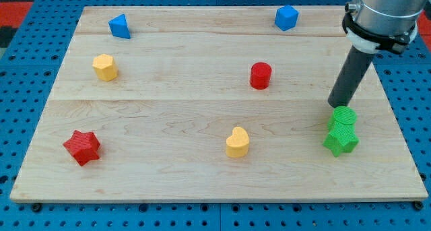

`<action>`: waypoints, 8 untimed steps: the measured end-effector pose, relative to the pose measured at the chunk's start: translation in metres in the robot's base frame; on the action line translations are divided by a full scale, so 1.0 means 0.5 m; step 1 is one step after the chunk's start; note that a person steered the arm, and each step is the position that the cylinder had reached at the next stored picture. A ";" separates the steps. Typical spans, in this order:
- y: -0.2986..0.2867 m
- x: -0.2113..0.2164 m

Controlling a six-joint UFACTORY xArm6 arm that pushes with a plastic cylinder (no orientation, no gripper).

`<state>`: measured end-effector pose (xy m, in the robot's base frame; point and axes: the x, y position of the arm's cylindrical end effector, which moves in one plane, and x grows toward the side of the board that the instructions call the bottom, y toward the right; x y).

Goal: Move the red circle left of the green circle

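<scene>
My tip [335, 104] sits just above the green circle [344, 115] — red circle [260, 75] well apart, leftward.

Pale matt wooden board [202, 170], ribbed plastic-looking blocks, matt dark rod [350, 79]

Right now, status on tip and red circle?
My tip just above green circle, at view's right. Red circle sits apart, up-left. Green star touches green circle below.

Pale wooden board [202, 170], planks running across the view, grain visible, lit evenly with soft shadows. Beneath and around it, a blue mat [20, 214] patterned with a grid of small dark dots, showing at the view's left, right and bottom edges. At the view's top, a grey-white strip, too little visible to identify.
</scene>
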<state>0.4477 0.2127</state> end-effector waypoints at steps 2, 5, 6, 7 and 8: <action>0.006 -0.152; -0.259 -0.226; -0.330 -0.194; -0.308 -0.146; -0.270 -0.097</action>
<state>0.3991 0.0777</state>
